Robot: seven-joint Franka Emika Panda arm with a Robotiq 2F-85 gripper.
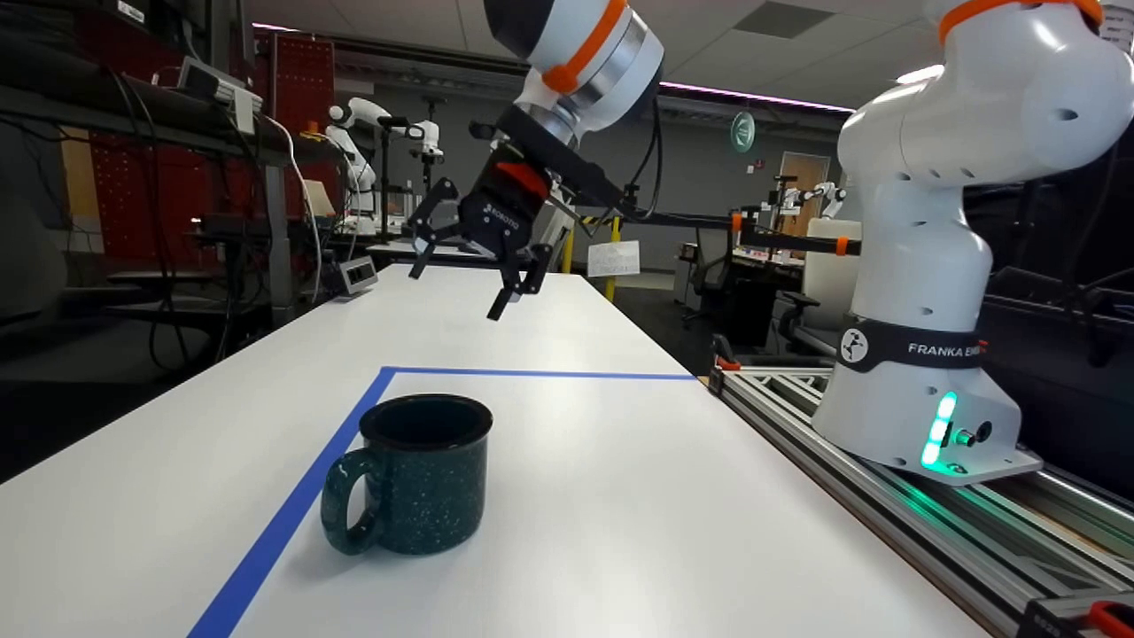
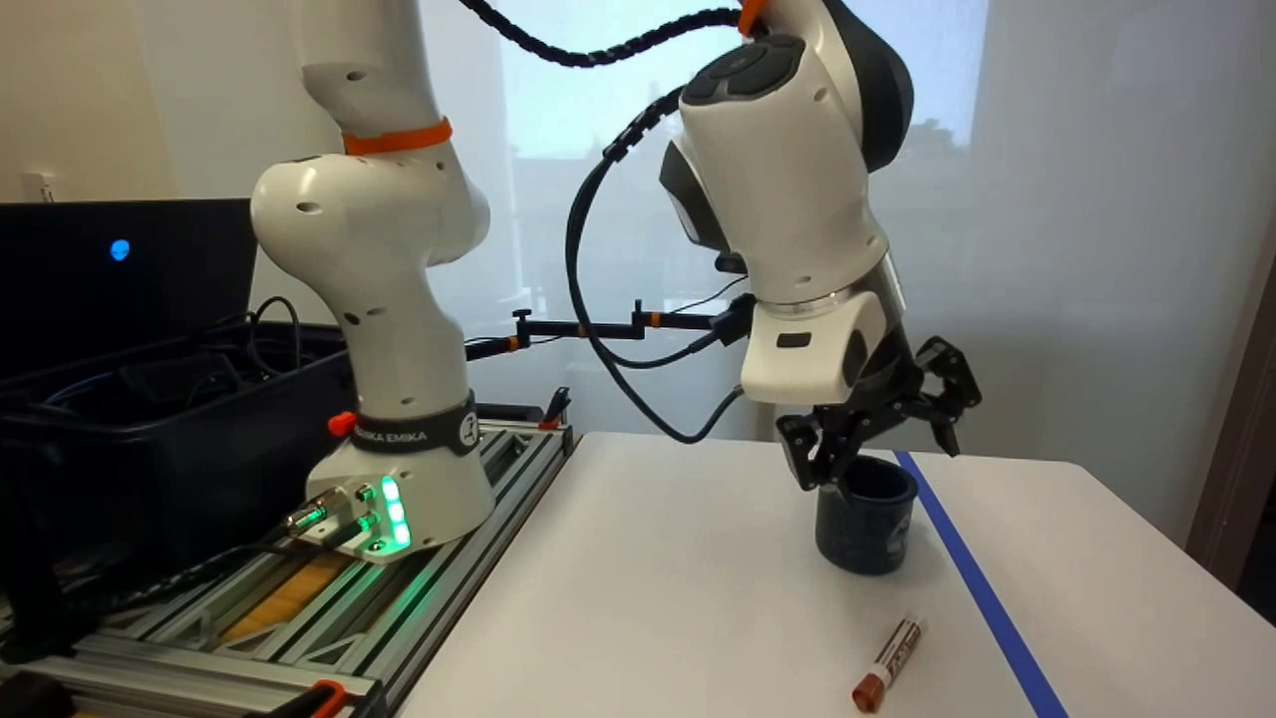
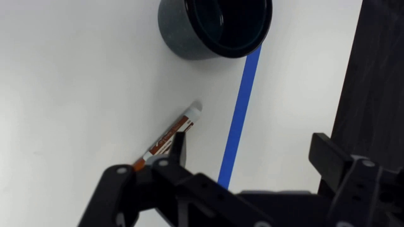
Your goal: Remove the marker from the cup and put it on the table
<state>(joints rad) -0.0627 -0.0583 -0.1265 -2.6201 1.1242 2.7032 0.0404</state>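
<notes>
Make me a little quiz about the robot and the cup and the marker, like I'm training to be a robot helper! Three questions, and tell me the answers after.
1. True or false: the marker lies outside the cup, on the table.

2. Pick one. What colour is the tape stuck on the table?
A) Red
B) Blue
C) Yellow

3. Fill in the missing word: the gripper hangs above the table with its jaws ____.

Key:
1. True
2. B
3. Open
</notes>
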